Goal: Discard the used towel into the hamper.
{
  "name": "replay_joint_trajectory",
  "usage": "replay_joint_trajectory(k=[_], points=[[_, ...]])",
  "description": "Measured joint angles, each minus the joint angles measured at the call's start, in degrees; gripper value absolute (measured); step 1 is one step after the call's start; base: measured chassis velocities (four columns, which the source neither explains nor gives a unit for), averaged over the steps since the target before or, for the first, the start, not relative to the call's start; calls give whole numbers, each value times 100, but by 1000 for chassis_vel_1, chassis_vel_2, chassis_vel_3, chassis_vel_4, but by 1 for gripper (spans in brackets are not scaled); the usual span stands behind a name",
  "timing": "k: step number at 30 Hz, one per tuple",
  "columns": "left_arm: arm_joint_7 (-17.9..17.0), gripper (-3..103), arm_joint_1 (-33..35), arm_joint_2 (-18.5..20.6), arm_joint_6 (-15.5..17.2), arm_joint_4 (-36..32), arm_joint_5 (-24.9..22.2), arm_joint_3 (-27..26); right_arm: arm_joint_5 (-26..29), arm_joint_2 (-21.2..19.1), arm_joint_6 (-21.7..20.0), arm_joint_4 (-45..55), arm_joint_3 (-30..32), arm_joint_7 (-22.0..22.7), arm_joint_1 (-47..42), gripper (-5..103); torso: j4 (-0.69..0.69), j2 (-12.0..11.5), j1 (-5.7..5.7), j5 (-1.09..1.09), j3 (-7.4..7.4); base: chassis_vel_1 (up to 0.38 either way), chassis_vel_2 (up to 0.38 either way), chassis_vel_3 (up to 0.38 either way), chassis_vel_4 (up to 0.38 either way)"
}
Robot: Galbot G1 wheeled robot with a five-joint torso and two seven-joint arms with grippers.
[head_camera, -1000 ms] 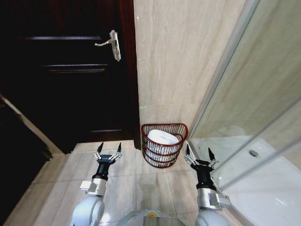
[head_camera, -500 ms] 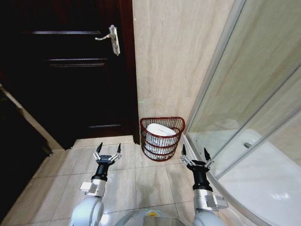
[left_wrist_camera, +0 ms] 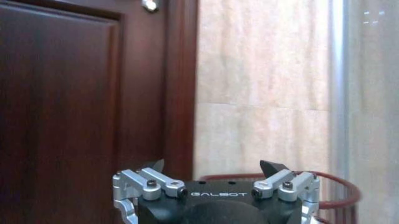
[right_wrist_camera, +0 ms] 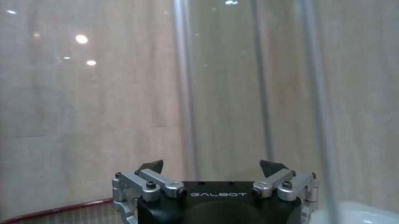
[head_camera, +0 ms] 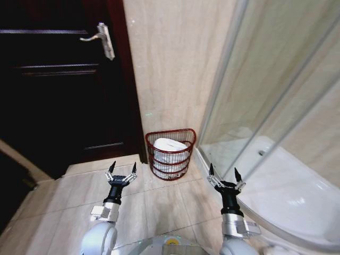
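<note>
1. Head view: the hamper (head_camera: 170,154) stood on the tiled floor (head_camera: 69,202) against the beige wall (head_camera: 170,58), between the dark door (head_camera: 53,90) and the shower enclosure's glass (head_camera: 276,90). A white towel (head_camera: 169,145) already lay inside it, below the rim, but another still lay on the floor by the shower tray. The left gripper (head_camera: 122,170) hung low above the floor, well apart from the hamper on its door side, jaws spread wide and holding nothing. The right gripper (head_camera: 223,173) hung likewise near the shower tray's curved edge (head_camera: 234,178), jaws wide and empty.

2. Left wrist view: the left gripper (left_wrist_camera: 212,166) pointed at the door frame (left_wrist_camera: 181,84) and the wall, with the hamper's red rim (left_wrist_camera: 339,186) showing past one side of it. The jaws stood wide apart, nothing between them.

3. Right wrist view: the right gripper (right_wrist_camera: 212,166) faced the glass and its metal posts (right_wrist_camera: 185,88), jaws wide and empty; a short arc of hamper rim (right_wrist_camera: 56,211) showed low at one corner.

4. Judgement: doing this step well meant keeping both arms tucked and level while the base turned, with the towel on the floor still to be carried. The tight margins were the shower tray and glass on the right; the open tiles on the left towards the door offered the freest room.
</note>
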Motion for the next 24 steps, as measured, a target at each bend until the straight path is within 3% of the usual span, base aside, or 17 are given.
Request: replay_joint_trajectory(k=[18,24], points=[[8,100,-59,8,-108,124,-8,3,-96,88,-22,-9,-63,55,-16,100,0,-318,-3,0,-312,-125,-120,-117,-124],[-5,100,-103,4,-203,161,-69,3,-114,92,-42,-9,-59,57,-16,100,-1,-336,-3,0,-331,-88,-100,-104,-98]])
